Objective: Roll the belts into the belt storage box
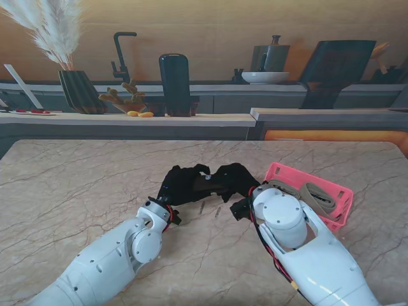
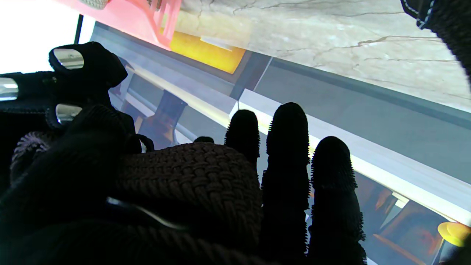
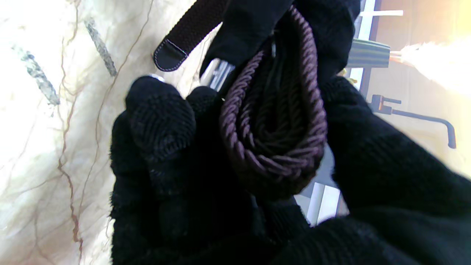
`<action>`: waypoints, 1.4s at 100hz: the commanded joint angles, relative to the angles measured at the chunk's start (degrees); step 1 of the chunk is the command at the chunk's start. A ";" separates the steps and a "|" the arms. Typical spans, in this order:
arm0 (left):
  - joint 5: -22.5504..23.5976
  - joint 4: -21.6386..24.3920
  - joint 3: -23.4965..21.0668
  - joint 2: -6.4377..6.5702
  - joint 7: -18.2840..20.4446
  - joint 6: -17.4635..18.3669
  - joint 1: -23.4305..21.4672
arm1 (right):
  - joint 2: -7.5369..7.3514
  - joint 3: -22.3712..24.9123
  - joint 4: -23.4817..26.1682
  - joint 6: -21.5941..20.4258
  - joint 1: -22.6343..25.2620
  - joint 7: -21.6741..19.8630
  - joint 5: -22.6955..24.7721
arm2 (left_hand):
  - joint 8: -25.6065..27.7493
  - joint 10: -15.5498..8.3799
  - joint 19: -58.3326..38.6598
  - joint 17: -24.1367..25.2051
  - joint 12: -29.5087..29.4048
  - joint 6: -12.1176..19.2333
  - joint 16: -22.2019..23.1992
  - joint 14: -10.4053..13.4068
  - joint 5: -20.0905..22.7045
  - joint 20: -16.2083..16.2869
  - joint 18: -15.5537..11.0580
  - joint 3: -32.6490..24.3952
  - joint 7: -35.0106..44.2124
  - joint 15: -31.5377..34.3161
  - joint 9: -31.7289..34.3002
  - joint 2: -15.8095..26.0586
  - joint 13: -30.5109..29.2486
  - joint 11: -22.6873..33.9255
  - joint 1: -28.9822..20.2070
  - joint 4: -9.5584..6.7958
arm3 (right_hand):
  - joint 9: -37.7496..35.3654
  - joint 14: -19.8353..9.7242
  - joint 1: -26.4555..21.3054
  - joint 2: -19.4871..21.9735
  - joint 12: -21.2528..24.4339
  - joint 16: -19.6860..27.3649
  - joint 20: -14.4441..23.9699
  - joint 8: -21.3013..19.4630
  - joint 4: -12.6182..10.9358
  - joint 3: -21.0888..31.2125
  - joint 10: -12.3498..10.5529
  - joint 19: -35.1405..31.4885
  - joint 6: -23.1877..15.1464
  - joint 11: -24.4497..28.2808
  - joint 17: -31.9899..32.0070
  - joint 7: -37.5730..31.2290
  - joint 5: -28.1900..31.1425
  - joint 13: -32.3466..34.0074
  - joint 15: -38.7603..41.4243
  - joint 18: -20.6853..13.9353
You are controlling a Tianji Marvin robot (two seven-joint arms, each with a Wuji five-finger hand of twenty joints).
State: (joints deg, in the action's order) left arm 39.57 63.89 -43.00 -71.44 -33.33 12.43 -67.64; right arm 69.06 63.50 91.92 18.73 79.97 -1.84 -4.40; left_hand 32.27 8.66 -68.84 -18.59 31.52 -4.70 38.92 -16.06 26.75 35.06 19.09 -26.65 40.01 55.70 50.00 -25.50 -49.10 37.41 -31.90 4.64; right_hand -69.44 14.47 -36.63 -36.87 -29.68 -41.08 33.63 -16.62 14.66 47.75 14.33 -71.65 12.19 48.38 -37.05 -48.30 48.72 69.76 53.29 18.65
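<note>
Rolling in progress: left robot hand (image 1: pixel 180 184) and right robot hand (image 1: pixel 237 180) both pinch the dark braided belt (image 3: pixel 274 132), coiled between them above the tabletop (image 1: pixel 76 185). Next, probably tuck the loose tip and carry it right into the pink belt storage box (image 1: pixel 333 218).

Stand view: dark braided belt (image 1: pixel 207 183) mostly hidden betw. left hand (image 1: pixel 182 185) & right hand (image 1: pixel 237 180); buckle not visible. Pink box (image 1: pixel 319 191) partly covered by right arm; rolled grey-beige belts visible inside. Left wrist view: box cut off at edge.
</note>
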 commanded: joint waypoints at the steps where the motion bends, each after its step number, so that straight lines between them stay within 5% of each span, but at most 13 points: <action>1: -0.99 1.11 -0.67 0.03 0.46 0.46 -0.86 | 0.00 0.83 0.67 0.16 0.86 0.75 -1.05 | -1.94 -1.08 2.10 2.75 -1.31 1.45 1.04 1.07 -3.70 -1.10 -0.47 -1.83 -5.10 -3.67 -4.27 -0.26 3.74 -3.58 2.82 -0.58 | 0.56 -3.33 -8.92 1.05 -1.38 -0.97 1.56 -3.70 -1.32 9.77 1.14 -0.29 -11.78 2.19 -1.24 -8.05 2.35 0.57 1.65 -3.28; 16: -0.48 2.10 -1.41 0.53 1.11 1.60 -1.40 | 0.07 2.32 1.13 -0.29 1.75 0.81 -3.14 | -4.18 -1.28 5.63 5.30 -3.24 2.74 0.89 1.71 -7.89 -2.45 -0.45 -4.31 -10.22 -11.50 -11.27 -1.83 10.19 -9.01 4.12 -0.47 | 0.82 -3.49 -8.88 1.20 -1.95 -1.33 2.04 -3.92 -1.29 9.80 1.19 0.01 -11.93 2.22 -1.36 -7.99 2.14 0.48 1.65 -3.72; 40: -1.08 2.83 -2.95 0.80 1.91 3.68 -2.40 | 0.16 4.52 1.85 -1.91 3.30 0.80 -6.64 | -4.33 -2.89 8.49 5.68 -4.13 3.78 0.27 4.77 -9.18 -3.92 -2.27 -6.70 -10.95 -16.96 -13.91 -2.17 12.19 -11.44 4.88 -0.16 | 1.19 -3.81 -8.84 1.59 -3.38 -2.73 3.67 -4.61 -1.26 9.54 1.14 0.66 -12.64 2.49 -1.58 -7.96 1.80 0.17 2.52 -4.26; 58: -8.36 2.65 -4.57 -0.56 4.10 5.97 -3.42 | 0.09 6.12 2.35 -2.62 4.43 -0.32 -10.22 | -4.43 -3.32 12.67 6.73 -5.17 4.82 -1.20 5.25 -10.11 -4.59 -3.47 -7.42 -11.53 -23.04 -16.32 -2.28 15.29 -13.91 7.23 0.19 | 1.32 -3.91 -8.86 1.75 -3.88 -3.07 4.42 -4.99 -1.30 9.26 1.03 0.96 -13.11 2.55 -1.61 -8.01 1.74 0.11 2.54 -4.70; 96: -16.33 1.33 -5.55 -2.25 5.78 10.19 -3.98 | 0.05 8.53 2.72 -4.88 6.32 -2.90 -18.09 | -6.14 -3.44 23.98 9.20 -9.13 6.58 -8.59 9.35 -13.67 -6.13 -7.41 -9.93 -14.27 -35.48 -23.85 -4.17 22.30 -19.41 13.33 2.27 | 1.48 -4.58 -8.79 2.17 -4.41 -3.66 5.50 -5.43 -1.32 8.68 0.59 1.63 -13.78 2.40 -1.83 -7.89 1.44 -0.10 2.73 -5.22; 140: -17.08 -0.93 -4.79 -2.74 5.65 10.19 -3.11 | 0.31 9.67 4.08 -7.27 7.89 -2.40 -21.81 | -6.97 -3.26 26.53 9.68 -10.18 7.10 -10.98 9.71 -14.90 -7.37 -8.59 -11.90 -14.65 -38.08 -25.72 -5.07 24.01 -20.33 14.83 3.10 | 1.34 -5.02 -8.72 2.40 -4.82 -4.11 6.69 -5.76 -1.38 8.16 0.02 2.33 -14.30 2.12 -2.25 -7.86 1.35 -0.04 2.66 -5.66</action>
State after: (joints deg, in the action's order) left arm 22.96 63.64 -47.92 -73.77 -27.83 22.90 -70.79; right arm 69.11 72.94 94.78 12.20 87.25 -4.29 -25.80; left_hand 25.89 6.53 -43.40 -9.86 21.85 0.22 28.40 -8.38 13.28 28.41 12.73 -37.09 27.37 18.51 26.02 -28.65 -26.88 18.26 -18.99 5.95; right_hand -67.95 14.27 -37.66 -36.90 -33.71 -44.10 38.58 -19.56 14.62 48.61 14.86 -68.81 11.80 48.89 -37.94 -48.30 47.54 69.31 55.21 17.31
